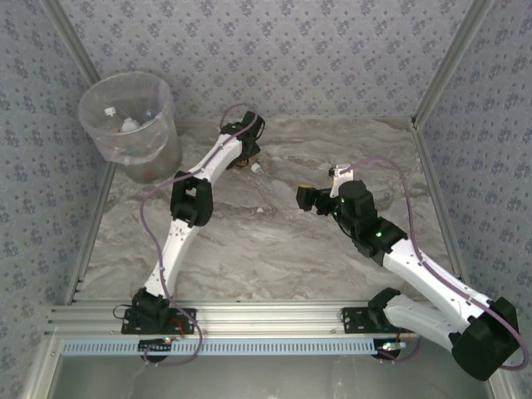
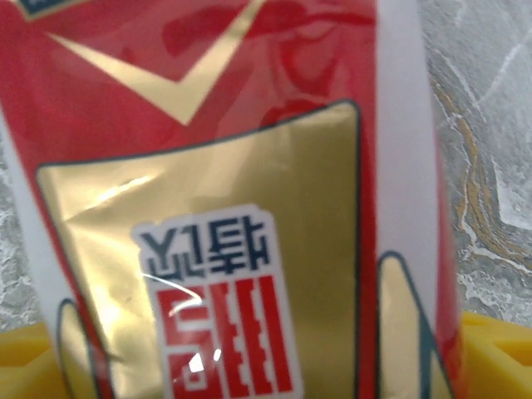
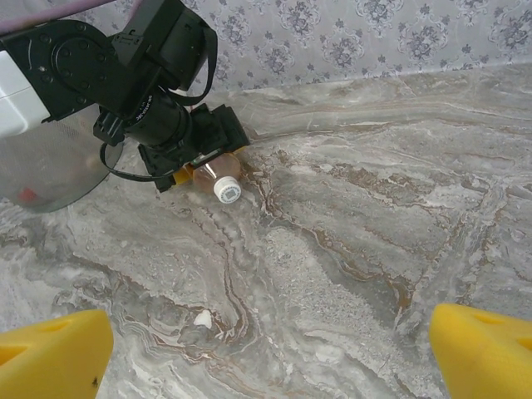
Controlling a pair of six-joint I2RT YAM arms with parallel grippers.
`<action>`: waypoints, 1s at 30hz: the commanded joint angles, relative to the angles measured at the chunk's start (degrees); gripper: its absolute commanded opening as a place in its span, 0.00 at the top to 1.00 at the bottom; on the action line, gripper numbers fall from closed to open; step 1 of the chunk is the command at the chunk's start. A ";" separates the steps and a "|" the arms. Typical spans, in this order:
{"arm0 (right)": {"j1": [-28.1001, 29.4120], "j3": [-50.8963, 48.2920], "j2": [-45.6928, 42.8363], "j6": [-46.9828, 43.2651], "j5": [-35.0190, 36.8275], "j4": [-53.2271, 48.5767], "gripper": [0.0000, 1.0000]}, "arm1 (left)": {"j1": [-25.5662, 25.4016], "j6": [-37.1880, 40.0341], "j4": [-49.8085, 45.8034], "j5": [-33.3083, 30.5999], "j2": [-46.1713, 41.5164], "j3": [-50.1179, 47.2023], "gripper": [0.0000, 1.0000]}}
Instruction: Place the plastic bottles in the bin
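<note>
1. My left claw [image 3: 199, 166] straddles a red-labelled bottle [image 2: 249, 208] lying on the counter [image 3: 374, 249] near the bin [image 1: 158, 141]; whether my pads [image 2: 499, 357] grip it, I cannot tell.
2. Its white cap [image 3: 226, 191] points away from the bin.
3. My right claw [image 3: 266, 349] hangs wide open above the counter, holding nothing.
4. Other bottles [image 1: 129, 125] lie inside the bin, at the far-left corner.

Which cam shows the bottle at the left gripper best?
Right wrist: bottle lying down, body and white cap clear. Left wrist: blurry label close-up. Top: left arm hides most, cap peeks out.
</note>
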 commanded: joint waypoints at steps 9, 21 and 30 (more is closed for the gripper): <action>-0.42 -0.54 -0.89 0.98 0.00 -0.66 0.00 | -0.39 15.20 1.06 0.73 -0.86 1.01 0.29; -0.51 -0.54 -0.51 1.22 -0.47 -0.24 0.00 | -1.42 23.37 7.91 3.26 -8.13 -8.45 0.39; -0.50 -0.67 -0.53 0.38 -2.61 0.82 0.00 | -2.50 25.90 14.93 6.48 -17.04 -19.56 0.45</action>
